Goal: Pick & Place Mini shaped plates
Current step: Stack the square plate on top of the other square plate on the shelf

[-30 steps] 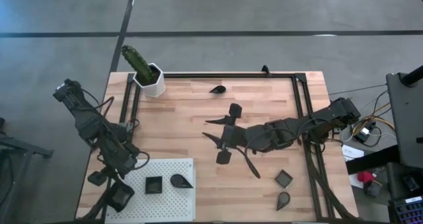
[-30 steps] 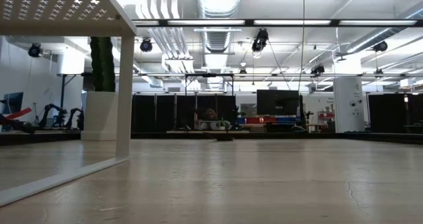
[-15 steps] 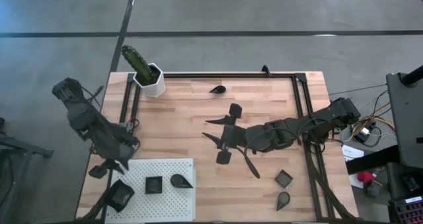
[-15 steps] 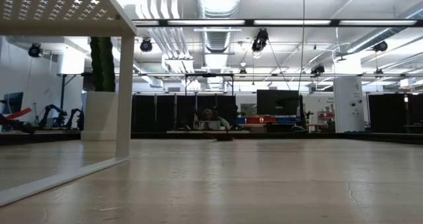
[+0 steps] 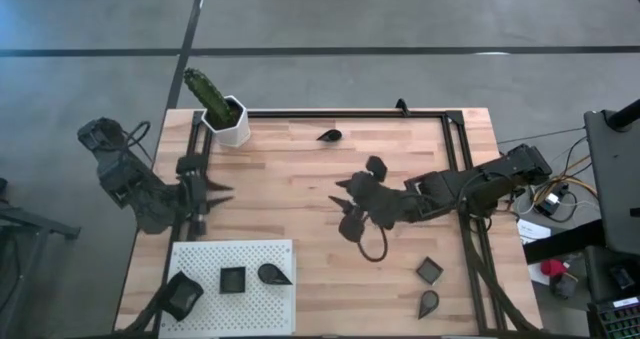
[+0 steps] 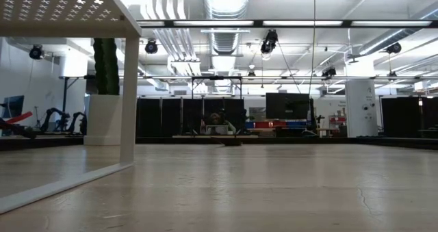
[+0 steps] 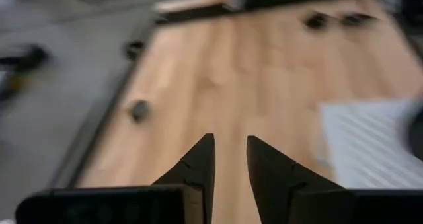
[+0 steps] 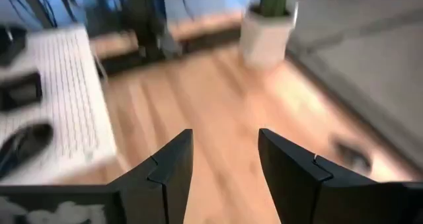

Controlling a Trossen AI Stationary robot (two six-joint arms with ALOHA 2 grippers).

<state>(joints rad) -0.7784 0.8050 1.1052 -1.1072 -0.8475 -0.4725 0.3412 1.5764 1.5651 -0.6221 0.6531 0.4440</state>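
Three small dark plates sit on the white perforated board (image 5: 250,254): a square one at its left near corner (image 5: 183,291), a square one (image 5: 233,279) and a teardrop (image 5: 272,273). Flat on the wood lie a teardrop near the far rail (image 5: 328,135), a square (image 5: 430,270) and a teardrop (image 5: 428,301) near the right side. My left gripper (image 5: 208,193) hovers beyond the board's far edge, open with a narrow gap (image 7: 230,148), holding nothing. My right gripper (image 5: 347,207) hangs over mid-table, partly open, empty. Neither gripper shows in the low view.
A white hexagonal pot with a green cactus (image 5: 228,119) stands at the far left corner. A black frame rail (image 5: 340,112) runs along the far and side edges. The board stands raised on legs (image 6: 129,95). Bare wood lies between the two grippers.
My left gripper has drawn back from the board's left near corner toward the far edge and turned toward the right, leaving the square plate on the board. My right gripper has pulled a little toward the right edge and turned.
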